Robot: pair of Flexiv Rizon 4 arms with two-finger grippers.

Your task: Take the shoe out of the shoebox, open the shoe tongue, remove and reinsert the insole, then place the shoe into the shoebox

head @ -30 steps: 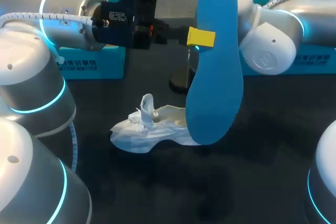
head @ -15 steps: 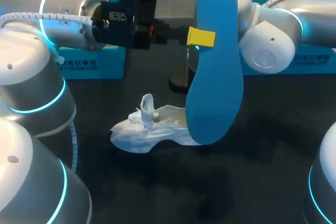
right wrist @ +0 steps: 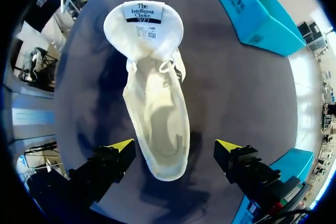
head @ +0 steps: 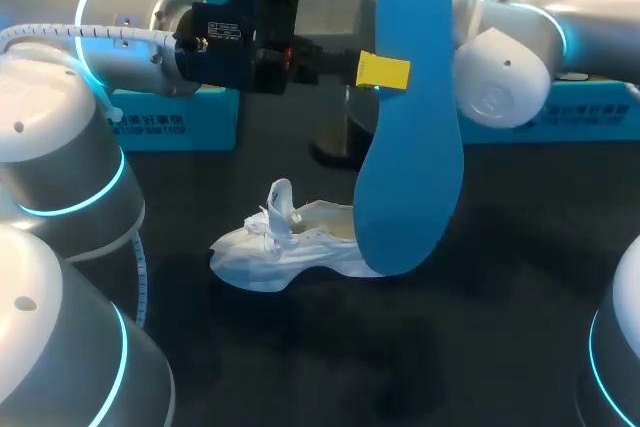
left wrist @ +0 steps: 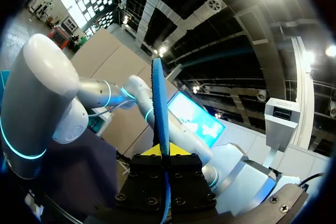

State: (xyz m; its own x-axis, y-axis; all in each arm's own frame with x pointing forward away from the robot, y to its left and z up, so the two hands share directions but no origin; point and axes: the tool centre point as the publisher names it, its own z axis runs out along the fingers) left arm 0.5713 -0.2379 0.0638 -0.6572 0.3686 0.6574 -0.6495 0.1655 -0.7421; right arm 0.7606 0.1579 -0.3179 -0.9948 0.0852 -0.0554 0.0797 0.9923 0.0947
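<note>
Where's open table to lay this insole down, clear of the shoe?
Bare table lies in front of the shoe, toward the near edge, and past its heel on the right arm's side. Crowded: the back, between the teal boxes, where the left gripper holds the insole.

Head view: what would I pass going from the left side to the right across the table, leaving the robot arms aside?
teal box → white shoe lying on the table → blue insole held up in the air → second teal box
</note>
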